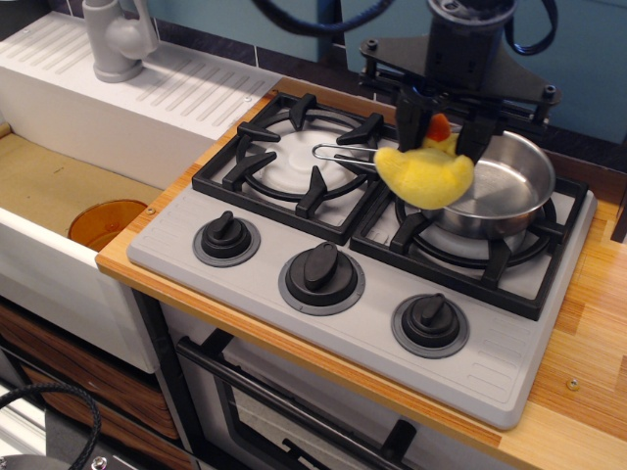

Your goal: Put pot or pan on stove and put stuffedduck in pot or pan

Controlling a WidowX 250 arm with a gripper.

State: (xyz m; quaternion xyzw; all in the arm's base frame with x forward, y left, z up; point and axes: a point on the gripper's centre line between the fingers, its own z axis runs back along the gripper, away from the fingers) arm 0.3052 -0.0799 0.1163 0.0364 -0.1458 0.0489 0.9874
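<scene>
Duck point(423, 175): yellow plush, orange-red beak on top. Pan point(495, 184): shiny silver steel, just right of the duck. Stove point(362, 284): grey top; black grates over pale round discs; three black knobs on darker grey rings. Gripper point(438, 122): black, above the duck. Counter point(578, 392): light wood grain around the stove. Tap point(113, 39): grey, far left of stove.
</scene>
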